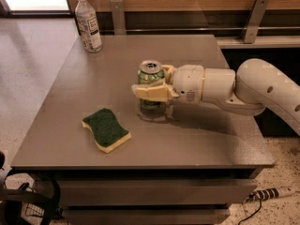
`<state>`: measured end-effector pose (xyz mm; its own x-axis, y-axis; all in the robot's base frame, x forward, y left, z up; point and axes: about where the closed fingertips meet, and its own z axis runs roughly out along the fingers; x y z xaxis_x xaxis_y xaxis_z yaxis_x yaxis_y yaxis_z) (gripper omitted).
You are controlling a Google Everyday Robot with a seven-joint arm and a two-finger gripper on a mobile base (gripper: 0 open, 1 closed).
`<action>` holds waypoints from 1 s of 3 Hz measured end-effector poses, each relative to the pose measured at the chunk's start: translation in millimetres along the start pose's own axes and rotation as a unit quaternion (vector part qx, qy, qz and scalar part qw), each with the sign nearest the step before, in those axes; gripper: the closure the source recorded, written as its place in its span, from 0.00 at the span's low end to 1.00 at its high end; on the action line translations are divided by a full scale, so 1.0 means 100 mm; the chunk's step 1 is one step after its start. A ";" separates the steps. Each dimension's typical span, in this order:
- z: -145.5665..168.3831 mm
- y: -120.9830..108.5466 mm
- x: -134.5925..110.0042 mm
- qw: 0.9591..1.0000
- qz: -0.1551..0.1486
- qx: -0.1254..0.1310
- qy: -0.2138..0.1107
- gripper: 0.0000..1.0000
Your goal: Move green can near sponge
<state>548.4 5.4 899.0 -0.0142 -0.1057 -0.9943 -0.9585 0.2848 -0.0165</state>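
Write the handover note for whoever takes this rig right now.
End effector: shut on the green can, over the middle of the table.
Green can: upright and low; cannot tell whether it touches the surface.
Sponge: flat near the front left edge, apart from the can.
Done: can grasped.
Left: carry it to the sponge, set it down beside it, release.
Plastic bottle: far left corner, out of the way.

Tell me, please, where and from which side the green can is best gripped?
Take the green can around its mid-body from the side: it stands upright with straight round walls. The gripper, reaching from the picture's right, holds it that way.
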 end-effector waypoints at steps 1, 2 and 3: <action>-0.03 0.13 0.14 1.000 0.016 0.009 0.002 1.00; -0.03 0.20 0.25 0.999 0.027 0.014 0.019 1.00; -0.01 0.21 0.25 0.999 0.027 0.012 0.019 0.85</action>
<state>527.4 8.2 874.2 -0.0764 -0.1251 -0.9892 -0.9492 0.3130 0.0337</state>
